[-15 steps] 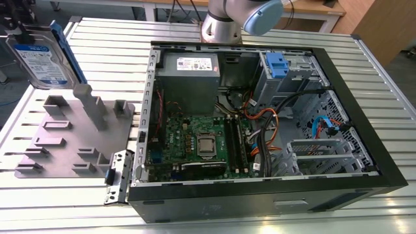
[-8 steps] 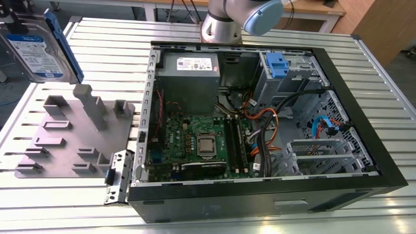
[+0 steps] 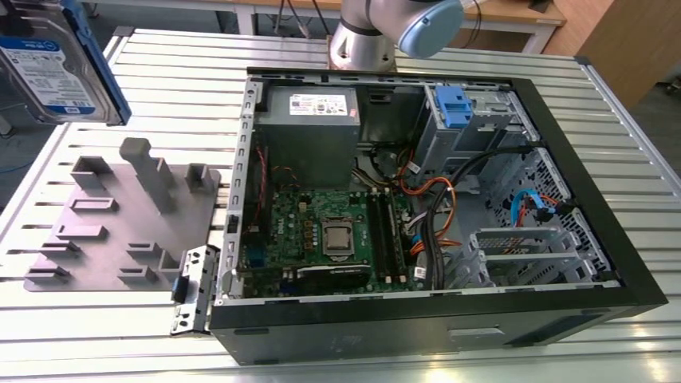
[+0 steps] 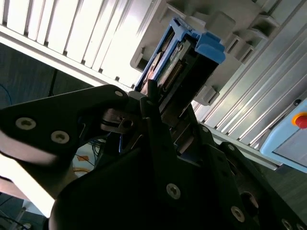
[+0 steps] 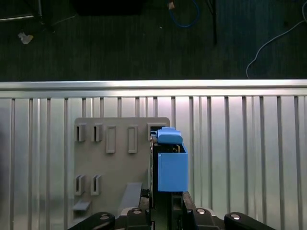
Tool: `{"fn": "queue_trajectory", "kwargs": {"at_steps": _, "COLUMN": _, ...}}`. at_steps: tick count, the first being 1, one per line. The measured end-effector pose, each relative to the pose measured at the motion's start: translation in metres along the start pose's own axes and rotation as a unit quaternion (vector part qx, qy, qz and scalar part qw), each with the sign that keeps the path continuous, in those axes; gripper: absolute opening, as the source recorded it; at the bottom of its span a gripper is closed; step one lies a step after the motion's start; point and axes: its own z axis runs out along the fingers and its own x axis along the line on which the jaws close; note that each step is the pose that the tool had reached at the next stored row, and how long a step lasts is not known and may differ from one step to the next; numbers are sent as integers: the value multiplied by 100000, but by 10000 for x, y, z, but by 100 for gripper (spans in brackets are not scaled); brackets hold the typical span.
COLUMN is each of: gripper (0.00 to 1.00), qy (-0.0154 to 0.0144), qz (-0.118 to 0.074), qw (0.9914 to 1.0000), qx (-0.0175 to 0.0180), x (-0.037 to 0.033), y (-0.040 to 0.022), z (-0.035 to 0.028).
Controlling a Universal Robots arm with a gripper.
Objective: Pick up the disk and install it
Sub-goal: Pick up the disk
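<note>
While held aloft at exterior view's left, disk is seen face-on: silver body, blue-and-white label, blue plastic rail along side. In both wrist views disk is shown edge-on, with blue rail and blue tab at far end. Gripper is pinched onto disk, dark fingers clamped against flat faces. Disk is hung over edge of grey fixture plate on slatted table, well apart from open computer case.

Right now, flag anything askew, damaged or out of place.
Nothing stands out. The gripper holds the disk clear of the grey rack, with its blue rails in place as far as shows. The case lies open on the table, its cables loose but inside the walls.
</note>
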Motion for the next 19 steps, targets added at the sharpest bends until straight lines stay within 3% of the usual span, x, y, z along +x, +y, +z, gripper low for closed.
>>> {"fn": "queue_trajectory", "kwargs": {"at_steps": 5, "gripper": 35, "qy": 44, "qz": -2, "qw": 100000, "qx": -2, "x": 0, "y": 2, "z": -78}}
{"fn": "queue_trajectory", "kwargs": {"at_steps": 19, "gripper": 35, "qy": 71, "qz": 1, "qw": 100000, "qx": -2, "x": -1, "y": 2, "z": -85}}
